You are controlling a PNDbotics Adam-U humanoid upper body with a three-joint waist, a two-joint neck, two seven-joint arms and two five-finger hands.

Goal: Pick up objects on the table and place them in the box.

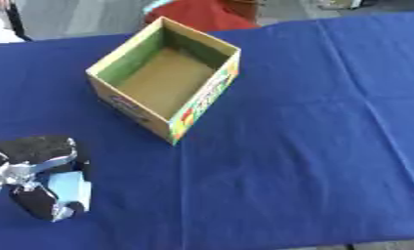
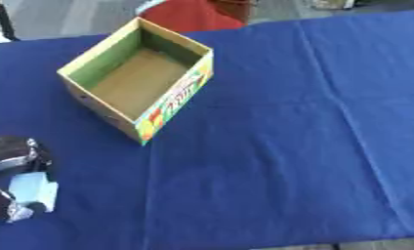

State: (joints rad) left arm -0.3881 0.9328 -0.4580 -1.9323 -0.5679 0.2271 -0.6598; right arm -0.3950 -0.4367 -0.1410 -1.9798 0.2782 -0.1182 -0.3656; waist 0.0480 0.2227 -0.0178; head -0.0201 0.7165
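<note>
1. The box (image 1: 163,78) sits open-top and empty at about 11 o'clock on the blue worktop (image 1: 313,146), turned corner-on, so I'd guess a drop from above is easy.
2. The left hand (image 1: 35,183) is down at 8 o'clock, low over the cloth, fingers curled round a pale blue block (image 1: 71,189). Looks like a grasp before the lift.
3. The block is well apart from the box, at 8 o'clock.
4. Right hand isn't showing anywhere.
</note>
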